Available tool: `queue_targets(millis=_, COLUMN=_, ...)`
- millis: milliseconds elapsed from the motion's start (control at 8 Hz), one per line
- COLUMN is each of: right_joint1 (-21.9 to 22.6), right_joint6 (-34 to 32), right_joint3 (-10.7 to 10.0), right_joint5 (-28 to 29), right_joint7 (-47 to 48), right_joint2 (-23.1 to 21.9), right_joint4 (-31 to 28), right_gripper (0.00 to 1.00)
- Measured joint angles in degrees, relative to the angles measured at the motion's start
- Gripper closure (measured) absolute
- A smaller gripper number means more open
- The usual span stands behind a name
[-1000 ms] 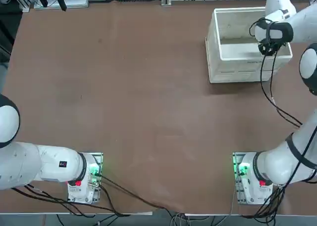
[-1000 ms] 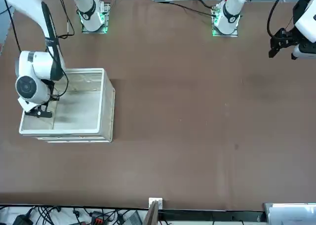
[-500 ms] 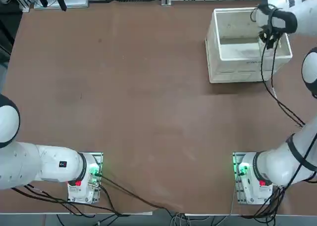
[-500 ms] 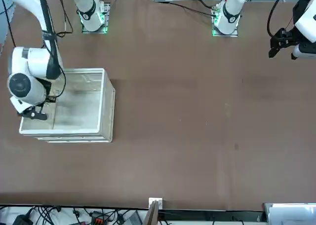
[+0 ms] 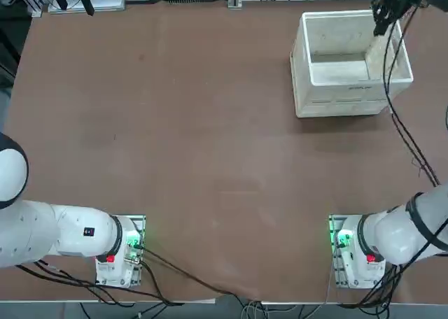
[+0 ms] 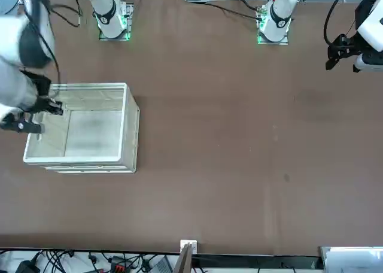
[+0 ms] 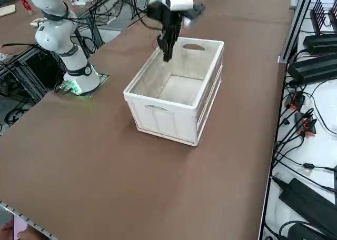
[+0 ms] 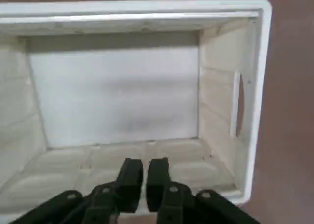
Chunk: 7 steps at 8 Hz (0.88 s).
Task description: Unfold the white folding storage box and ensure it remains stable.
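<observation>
Below my right end effector (image 8: 143, 177), the off-white rectangular plastic folding storage box (image 7: 176, 92) stands on the brown table (image 5: 196, 144), all four walls upright. My fingers are nearly closed, holding nothing. I judge the unfolding done; only stability is unconfirmed.
</observation>
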Motion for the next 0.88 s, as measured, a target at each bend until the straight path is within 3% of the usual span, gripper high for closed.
queue_targets(millis=500, right_joint1=-0.4, right_joint6=-7.3, right_joint3=-0.1, right_joint5=2.6, right_joint7=-2.3, right_joint2=-5.2, right_joint4=7.0, right_gripper=0.02)
queue_targets(millis=750, right_joint1=-0.4, right_joint6=-8.1, right_joint3=0.3, right_joint5=2.7, right_joint7=-2.3, right_joint2=-8.5, right_joint4=7.2, right_gripper=0.0)
queue_targets(millis=875, right_joint1=-1.5, right_joint6=-8.3, right_joint3=1.7, right_joint5=2.7, right_joint7=-2.3, right_joint2=-9.7, right_joint4=7.2, right_gripper=0.0)
